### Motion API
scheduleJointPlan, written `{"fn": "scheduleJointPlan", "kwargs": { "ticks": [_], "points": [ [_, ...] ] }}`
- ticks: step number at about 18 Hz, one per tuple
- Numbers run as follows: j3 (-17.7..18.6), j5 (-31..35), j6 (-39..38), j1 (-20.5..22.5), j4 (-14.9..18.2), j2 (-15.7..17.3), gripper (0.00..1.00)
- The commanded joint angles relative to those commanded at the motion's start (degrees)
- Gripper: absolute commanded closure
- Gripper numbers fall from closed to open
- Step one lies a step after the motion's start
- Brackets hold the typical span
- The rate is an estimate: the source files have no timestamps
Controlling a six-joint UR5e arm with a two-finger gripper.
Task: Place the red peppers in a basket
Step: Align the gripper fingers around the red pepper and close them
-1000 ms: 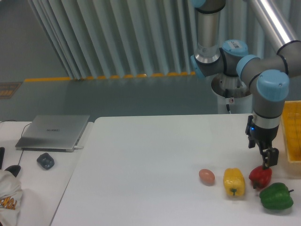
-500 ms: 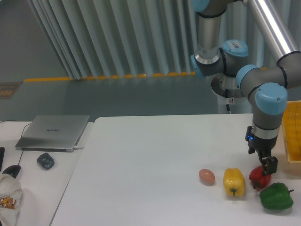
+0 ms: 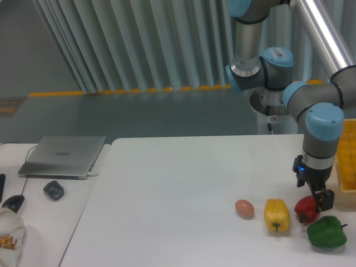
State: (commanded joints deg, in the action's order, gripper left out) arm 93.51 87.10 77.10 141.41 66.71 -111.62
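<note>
Reaching down, the jaws sit right at the red pepper [image 3: 306,207]'s top; their spread is unclear.

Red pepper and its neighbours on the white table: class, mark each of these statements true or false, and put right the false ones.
1. The red pepper lies between the yellow pepper and the green pepper. True.
2. The red pepper is already inside the basket. False: it sits on the table, left of the basket.
3. The gripper is down at the red pepper. True.
4. The egg lies to the right of the green pepper. False: it lies left of the yellow pepper, farthest left in the row.
5. The laptop stands open. False: its lid is shut.
</note>
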Motion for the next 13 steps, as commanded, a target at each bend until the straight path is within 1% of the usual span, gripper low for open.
{"fn": "scheduleJointPlan", "kwargs": {
  "ticks": [2,7,9,13],
  "points": [
    [0.09,-0.09,-3.7,0.26,0.0,-0.17,0.0],
    [0.09,-0.44,-8.98,0.09,0.0,0.26,0.0],
    [0.09,-0.44,-12.39,0.0,-0.09,-0.09,0.0],
    [0.09,-0.18,-15.74,-0.26,-0.88,-0.62,0.0]
  ]
}}
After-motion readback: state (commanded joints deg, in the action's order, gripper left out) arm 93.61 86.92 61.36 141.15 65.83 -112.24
